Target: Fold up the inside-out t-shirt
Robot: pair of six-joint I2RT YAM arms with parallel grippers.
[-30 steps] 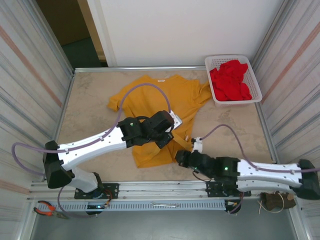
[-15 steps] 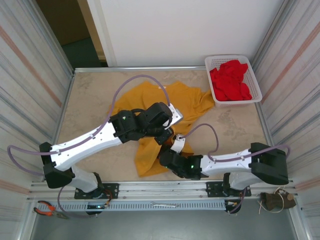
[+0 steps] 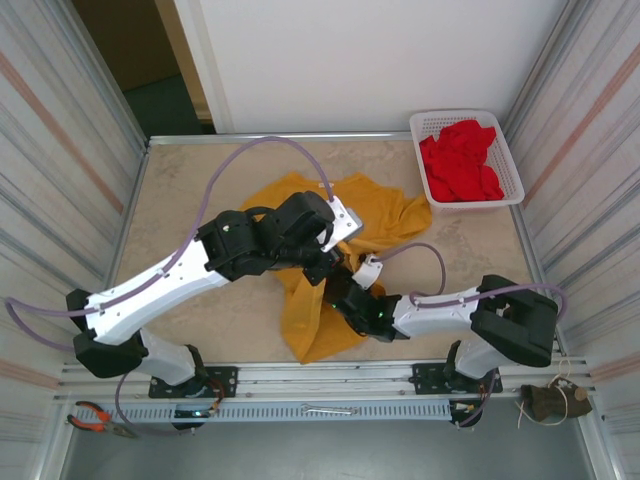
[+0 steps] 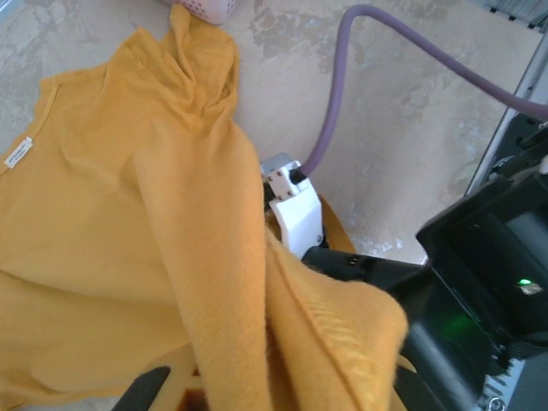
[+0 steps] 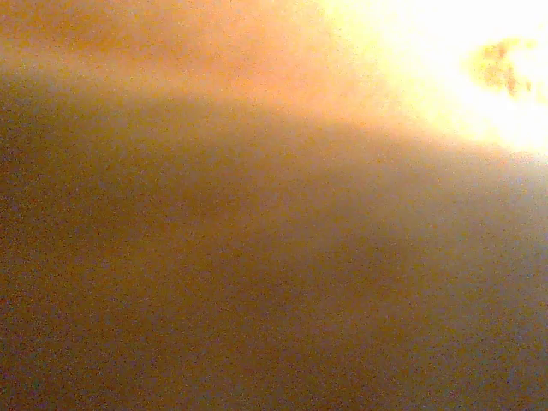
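The table (image 3: 190, 185) looks as it did, and the white basket (image 3: 466, 116) of red garments (image 3: 460, 160) at the far right has not moved. The mustard t-shirt (image 3: 395, 215) has changed a lot. A second ago it lay nearly flat across the middle with both sleeves spread. Now its near part is bunched and lifted, and a narrow tail of it trails toward the near edge.

Both arms are still over it. The right arm has folded at the elbow and reaches left, while the left arm has risen higher.

The left gripper (image 3: 332, 266) is clamped on a fold of the shirt. In the left wrist view the cloth (image 4: 128, 214) rises in a ridge from between its fingers, and the white tag (image 4: 18, 151) sits at the far left.

The right gripper (image 3: 340, 293) is closed tight with its tips buried in the fabric. Yellow cloth (image 5: 257, 214) covers its camera, so I cannot confirm that it pinches a fold.

I judge that the shirt is being lifted and pulled through to turn it right side out. No fold has been started yet.
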